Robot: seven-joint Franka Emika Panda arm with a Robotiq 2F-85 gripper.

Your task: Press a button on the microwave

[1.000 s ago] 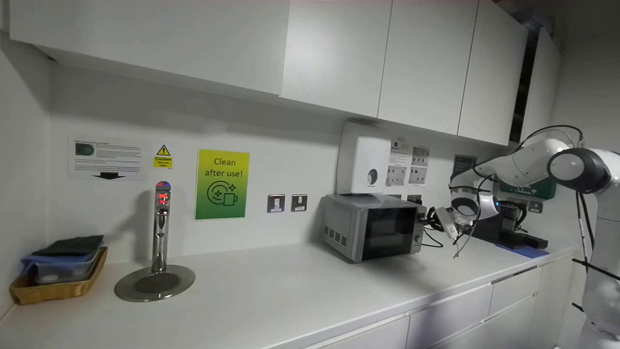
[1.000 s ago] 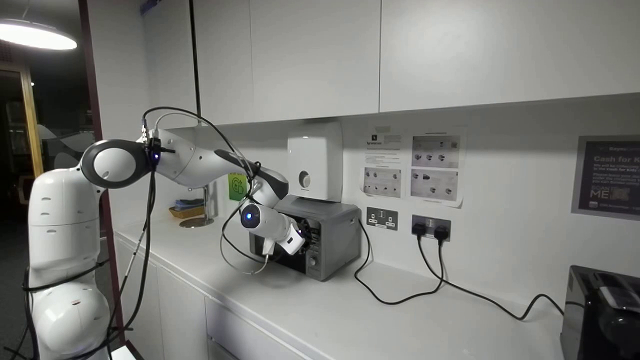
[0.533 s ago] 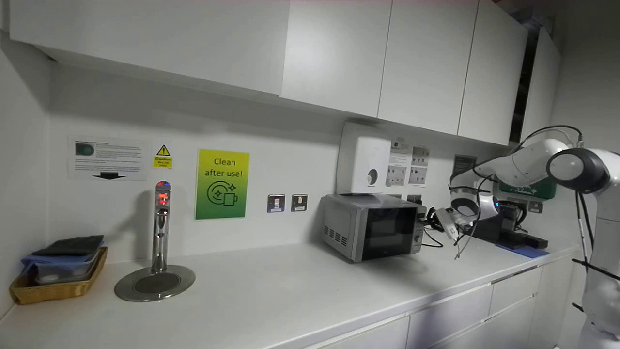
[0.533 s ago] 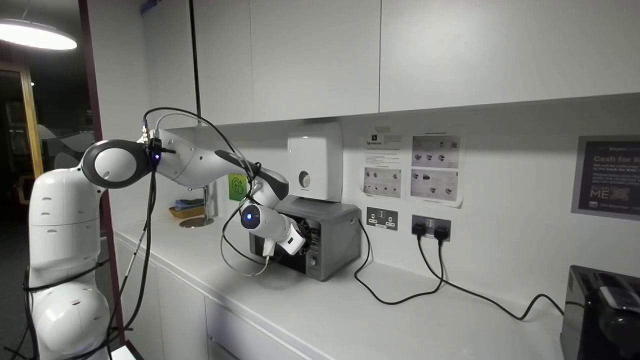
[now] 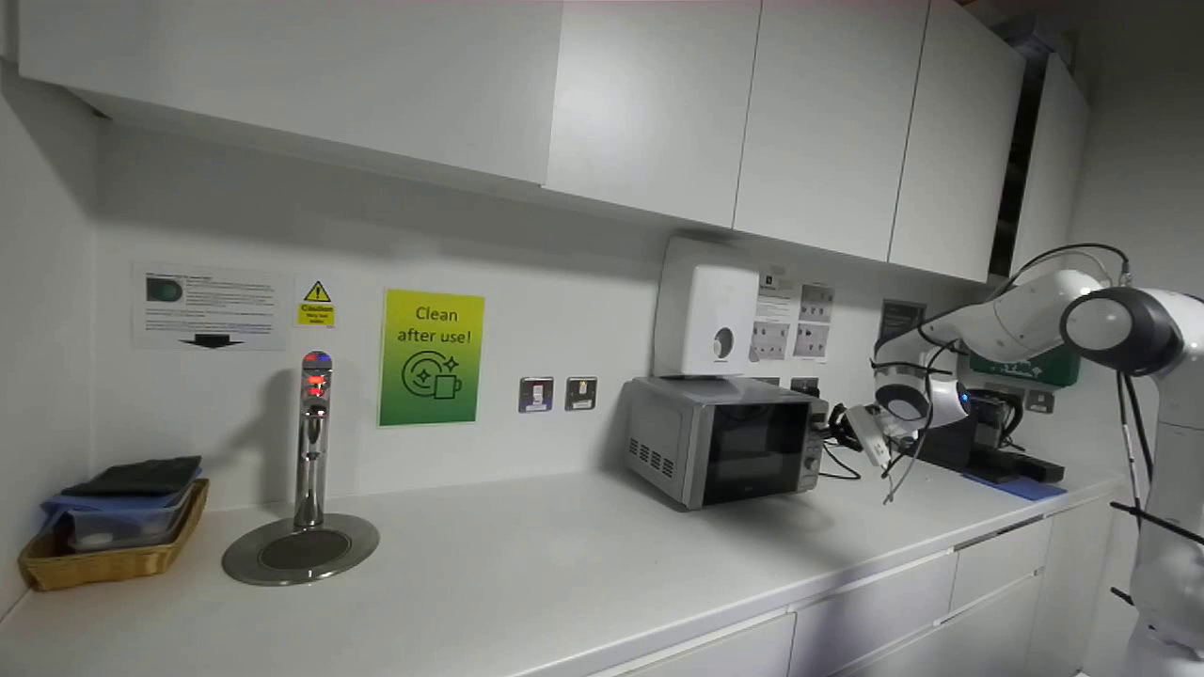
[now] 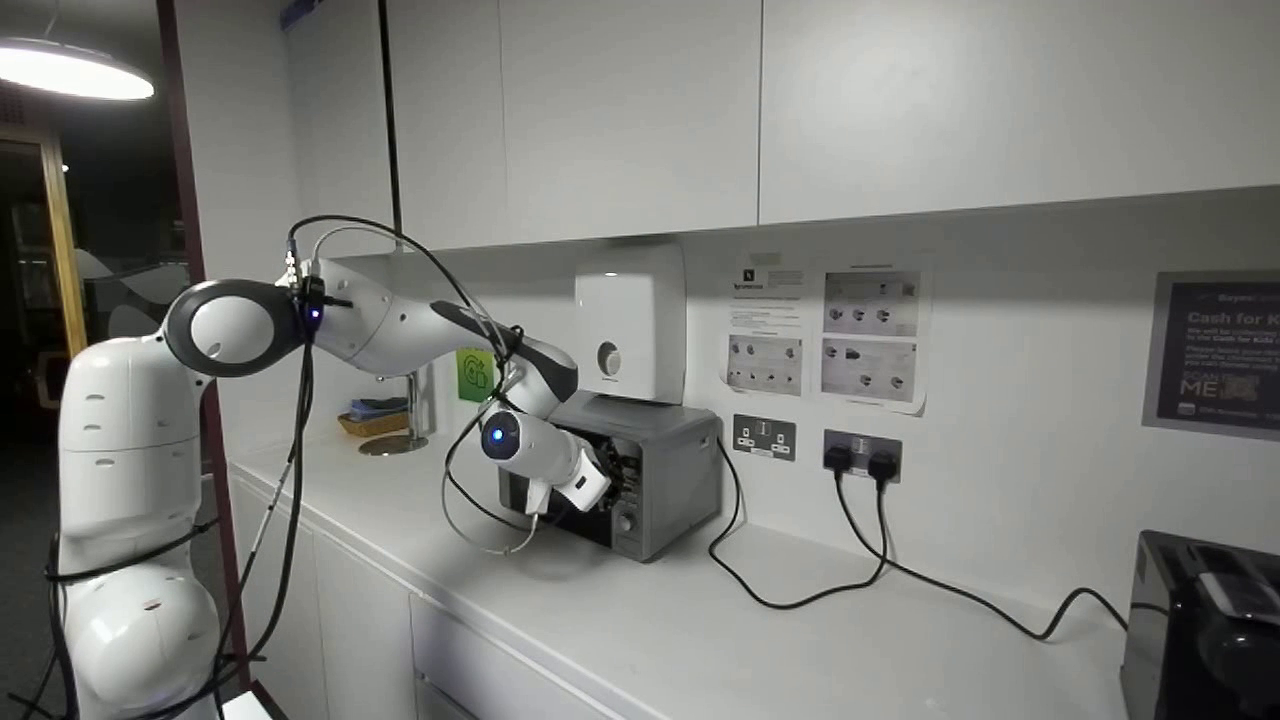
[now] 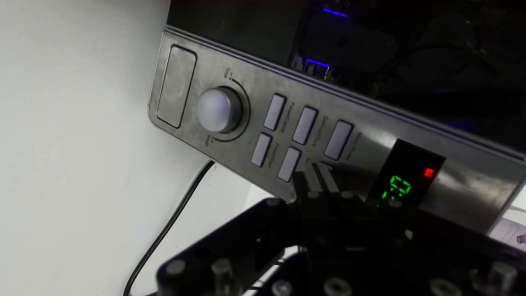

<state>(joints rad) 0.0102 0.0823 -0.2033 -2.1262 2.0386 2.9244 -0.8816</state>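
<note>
The silver-grey microwave (image 5: 663,437) stands on the counter with its dark glass door shut; it also shows in an exterior view (image 6: 683,475). In the wrist view its control panel (image 7: 254,80) carries several pale buttons, a round knob (image 7: 218,110) and a lit display (image 7: 415,164) with green digits, partly hidden by my gripper. My gripper (image 7: 318,166) is shut and empty, its fingertips at the panel between the display and the nearest lower button (image 7: 290,163). I cannot tell whether they touch the panel. In both exterior views the gripper (image 5: 830,428) (image 6: 620,470) is at the microwave's control side.
A white wall dispenser (image 5: 704,315) hangs directly above the microwave, under wall cupboards (image 5: 649,103). A black power cable (image 6: 738,520) trails on the counter beside the microwave. A black appliance (image 6: 1200,625) stands further along. A tap (image 5: 313,442) and a basket (image 5: 113,559) are at the far end.
</note>
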